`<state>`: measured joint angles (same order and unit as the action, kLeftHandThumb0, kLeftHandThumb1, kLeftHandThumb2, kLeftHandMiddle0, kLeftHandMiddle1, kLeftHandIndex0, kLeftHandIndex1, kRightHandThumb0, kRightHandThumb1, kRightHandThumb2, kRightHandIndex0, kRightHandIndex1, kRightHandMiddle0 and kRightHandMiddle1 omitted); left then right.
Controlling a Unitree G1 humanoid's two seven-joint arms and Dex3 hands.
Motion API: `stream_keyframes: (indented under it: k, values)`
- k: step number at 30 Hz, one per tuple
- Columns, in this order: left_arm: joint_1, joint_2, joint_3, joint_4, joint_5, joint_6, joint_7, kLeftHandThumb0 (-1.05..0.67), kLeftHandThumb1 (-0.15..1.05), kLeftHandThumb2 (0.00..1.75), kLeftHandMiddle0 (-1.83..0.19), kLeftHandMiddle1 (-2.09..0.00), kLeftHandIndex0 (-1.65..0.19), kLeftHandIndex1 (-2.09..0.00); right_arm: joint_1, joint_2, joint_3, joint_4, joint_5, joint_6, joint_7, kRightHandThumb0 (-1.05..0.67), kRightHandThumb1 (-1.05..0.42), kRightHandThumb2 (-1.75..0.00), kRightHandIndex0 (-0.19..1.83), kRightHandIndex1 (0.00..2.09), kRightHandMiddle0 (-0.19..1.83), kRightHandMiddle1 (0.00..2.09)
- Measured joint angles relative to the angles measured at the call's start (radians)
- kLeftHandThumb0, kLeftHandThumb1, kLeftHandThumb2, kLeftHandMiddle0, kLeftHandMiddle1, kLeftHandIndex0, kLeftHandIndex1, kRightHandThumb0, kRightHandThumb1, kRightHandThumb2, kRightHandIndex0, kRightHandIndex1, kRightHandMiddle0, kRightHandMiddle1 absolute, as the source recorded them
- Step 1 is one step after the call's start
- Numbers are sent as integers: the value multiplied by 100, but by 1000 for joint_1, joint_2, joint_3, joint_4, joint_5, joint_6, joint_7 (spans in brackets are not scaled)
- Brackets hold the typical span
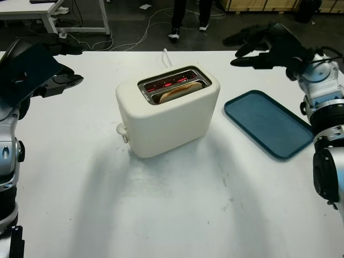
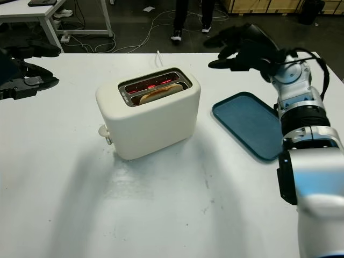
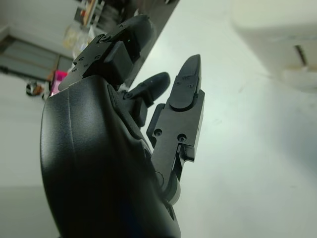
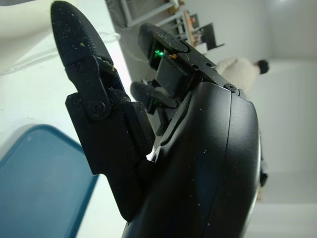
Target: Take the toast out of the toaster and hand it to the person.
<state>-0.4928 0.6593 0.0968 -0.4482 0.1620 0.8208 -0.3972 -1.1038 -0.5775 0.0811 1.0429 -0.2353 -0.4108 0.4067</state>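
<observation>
Toaster (image 1: 167, 110) centre of worktop (image 1: 161, 209); toast (image 1: 176, 92) in near slot; tray (image 1: 269, 122) right of toaster, apart.

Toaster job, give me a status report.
Left hand and right hand open, raised either side. Toast sits in toaster. Nothing blocking.

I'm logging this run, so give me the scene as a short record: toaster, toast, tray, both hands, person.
toaster: cream, mid-table, elements glowing red
toast: one slice, sitting in the nearer slot
tray: blue, flat on the table beside the toaster, on the robot's right
left hand: open, raised at the table's far left
right hand: open, raised beyond the tray
person: legs standing past the table's far edge
</observation>
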Motion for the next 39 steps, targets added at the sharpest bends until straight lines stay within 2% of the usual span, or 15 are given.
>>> stream_keyframes:
  k: [5,13,31,39]
  values:
    - [-10,0,-37,-30,3,35,-2,-5,90,1,-40,-83,-54,-36,29,-5,-3,-51,11,25,29,-71,-87,-1,55,45,71,0]
    - [-18,0,-55,-30,7,21,-1,-2,92,2,-39,-83,-54,-34,82,-14,-3,-158,13,72,45,-66,-88,0,58,40,70,0]
    - [-15,-9,-32,-29,6,19,22,-6,92,4,-36,-86,-54,-31,180,-14,-48,-308,69,137,82,-66,-89,0,58,30,67,0]
    - [12,-23,-19,-75,7,61,33,-8,92,7,-34,-88,-53,-30,223,-13,-62,-390,100,202,83,-62,-86,0,61,27,68,1]
